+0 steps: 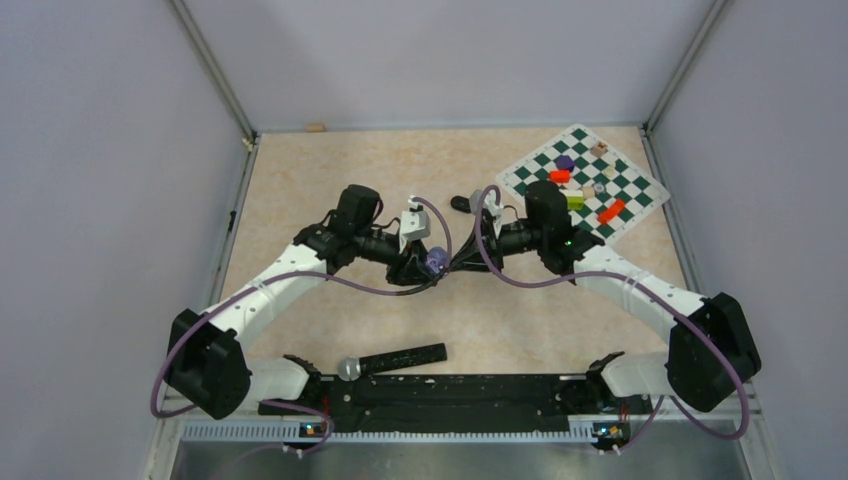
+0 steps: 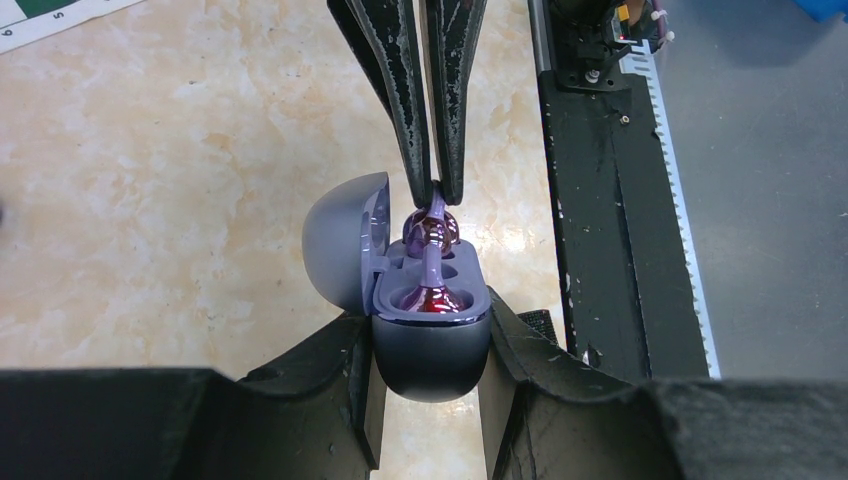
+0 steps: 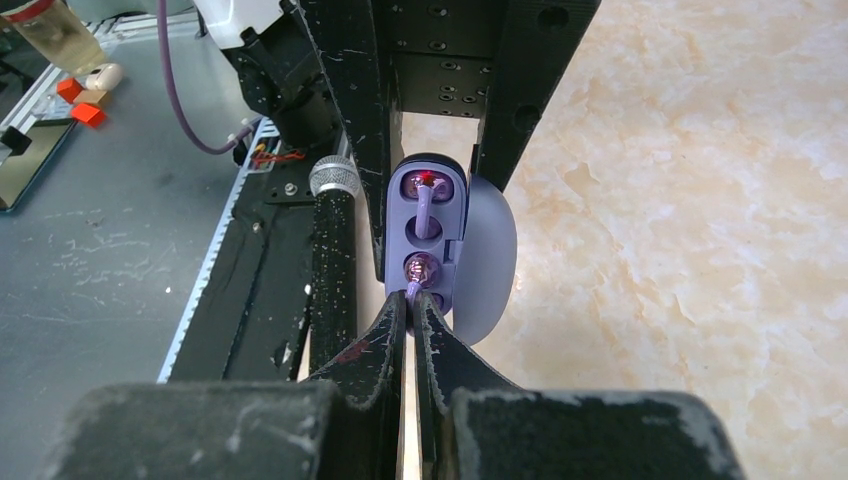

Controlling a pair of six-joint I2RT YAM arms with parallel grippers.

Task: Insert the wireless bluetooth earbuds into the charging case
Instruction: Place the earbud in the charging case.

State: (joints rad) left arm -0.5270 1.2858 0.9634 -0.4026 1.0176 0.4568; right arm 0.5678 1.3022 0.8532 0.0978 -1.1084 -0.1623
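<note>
Right gripper [image 2: 438,193] pinches a lilac earbud [image 2: 430,232] by its stem at the open charging case [image 2: 430,365], which the left gripper [image 2: 432,335] clamps by its sides over the worktop [image 2: 180,200].

Both earbuds are glossy, translucent purple with slim pale stems. The second earbud [image 2: 432,298] sits in the socket nearest the left wrist camera, glinting red. The held one rests at the far socket's mouth, directly under the right fingertips. The left wrist view shows the grey-lilac lid [image 2: 340,250] hinged open sideways. The right wrist view adds a microphone [image 3: 333,180] lying beside the black base rail [image 3: 265,290]. The top view takes in the chessboard [image 1: 585,180], well apart.
</note>
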